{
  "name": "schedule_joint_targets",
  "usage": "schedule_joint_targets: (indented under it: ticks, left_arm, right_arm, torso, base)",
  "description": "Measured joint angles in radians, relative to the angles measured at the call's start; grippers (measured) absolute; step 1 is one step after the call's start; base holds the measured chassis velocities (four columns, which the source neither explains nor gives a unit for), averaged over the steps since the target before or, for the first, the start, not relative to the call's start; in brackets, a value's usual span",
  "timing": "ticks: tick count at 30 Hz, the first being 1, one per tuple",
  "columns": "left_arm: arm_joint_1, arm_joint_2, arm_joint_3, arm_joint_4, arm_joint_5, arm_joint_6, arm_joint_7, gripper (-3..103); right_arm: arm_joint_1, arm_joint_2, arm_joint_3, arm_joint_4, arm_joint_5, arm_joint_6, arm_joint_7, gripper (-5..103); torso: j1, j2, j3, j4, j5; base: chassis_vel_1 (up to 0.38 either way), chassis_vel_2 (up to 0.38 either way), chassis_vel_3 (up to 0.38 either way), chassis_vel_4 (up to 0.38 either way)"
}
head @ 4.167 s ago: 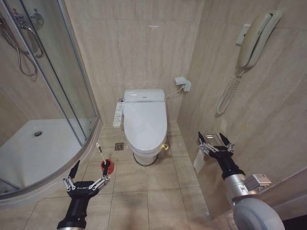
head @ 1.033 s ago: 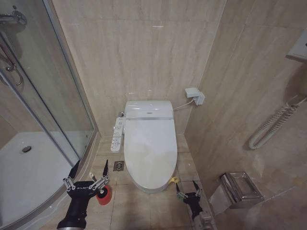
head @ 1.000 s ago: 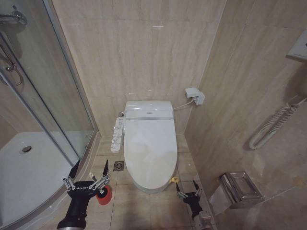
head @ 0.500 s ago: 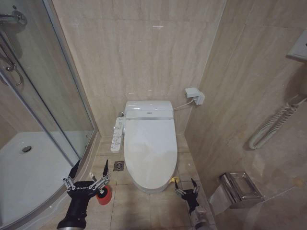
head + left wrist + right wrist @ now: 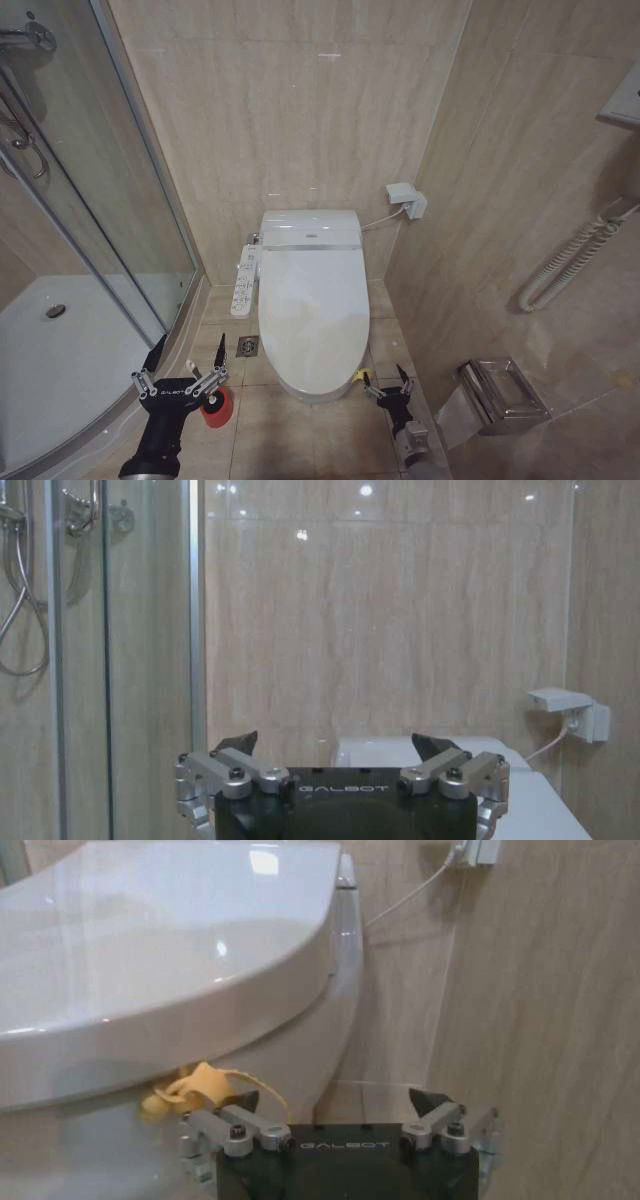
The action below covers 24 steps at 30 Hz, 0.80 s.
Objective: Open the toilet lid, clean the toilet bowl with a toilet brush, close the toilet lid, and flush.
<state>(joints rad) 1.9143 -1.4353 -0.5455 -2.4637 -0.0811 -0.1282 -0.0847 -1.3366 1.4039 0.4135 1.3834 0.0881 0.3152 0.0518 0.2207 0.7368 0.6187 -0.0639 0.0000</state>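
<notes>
Hovering low over the floor tiles at the front right corner of the toilet, the right gripper [image 5: 385, 385] is seen with its fingers spread wide and nothing held between them. From the right wrist view the yellow tag [image 5: 195, 1086] is found just beyond the gripper's near finger, hanging under the front rim of the toilet lid [image 5: 150, 952], close but apparently not yet touched (contact cannot be ruled out from this angle). The tag lies ahead of the claw and slightly toward the toilet's middle line, so a short advance with a small shift inward would be judged enough to bring it between the fingers. The lid is shut flat over the toilet bowl [image 5: 300, 385], its long axis running from the front rim back to the hinge at the rear wall, so lifting would be expected to swing it up and away from the claw. The left gripper [image 5: 180, 380], also spread open and empty, is held by the shower kerb above the toilet brush [image 5: 215, 403] in its red holder, well apart from the tag; the right arm is clearly the nearer one
</notes>
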Motion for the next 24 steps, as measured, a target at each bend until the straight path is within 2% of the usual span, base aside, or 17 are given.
schedule_joint_targets:
  ticks: [5, 6, 12, 13, 20, 21, 24]
  left_arm:
    - [0.0, 0.0, 0.0, 0.0, 0.0, 0.0, 0.0, 100]
    - [0.0, 0.0, 0.0, 0.0, 0.0, 0.0, 0.0, 100]
    - [0.0, 0.0, 0.0, 0.0, 0.0, 0.0, 0.0, 100]
    - [0.0, 0.0, 0.0, 0.0, 0.0, 0.0, 0.0, 100]
    - [0.0, 0.0, 0.0, 0.0, 0.0, 0.0, 0.0, 100]
    - [0.0, 0.0, 0.0, 0.0, 0.0, 0.0, 0.0, 100]
    - [0.0, 0.0, 0.0, 0.0, 0.0, 0.0, 0.0, 100]
  right_arm:
    - [-0.013, -0.002, 0.002, 0.017, 0.001, 0.002, -0.004, 102]
    - [-0.015, -0.002, 0.003, 0.02, 0.001, 0.002, -0.004, 77]
    - [-0.029, -0.004, 0.012, 0.041, 0.005, 0.0, -0.005, 77]
    - [-0.033, -0.005, 0.014, 0.045, 0.007, 0.0, -0.005, 49]
    - [-0.06, -0.019, 0.029, 0.088, 0.025, 0.0, -0.007, 49]
    - [-0.073, -0.029, 0.036, 0.114, 0.036, -0.001, -0.008, 22]
    - [-0.096, -0.047, 0.049, 0.16, 0.059, -0.002, -0.012, 22]
  torso:
    - [0.0, 0.0, 0.0, -0.0001, 0.0]
    - [0.0, 0.0, 0.0, -0.0001, 0.0]
    - [0.0, 0.0, 0.0, 0.0, 0.0]
    - [0.0, 0.0, 0.0, -0.0001, 0.0]
    - [0.0, 0.0, 0.0, 0.0, 0.0002]
    - [0.0, 0.0, 0.0, 0.0, 0.0002]
    - [0.0, 0.0, 0.0, 0.0002, 0.0004]
  base:
    - [0.0, 0.0, 0.0, 0.0]
    - [0.0, 0.0, 0.0, 0.0]
    - [0.0, 0.0, 0.0, 0.0]
    - [0.0, 0.0, 0.0, 0.0]
    - [0.0, 0.0, 0.0, 0.0]
    - [0.0, 0.0, 0.0, 0.0]
    - [0.0, 0.0, 0.0, 0.0]
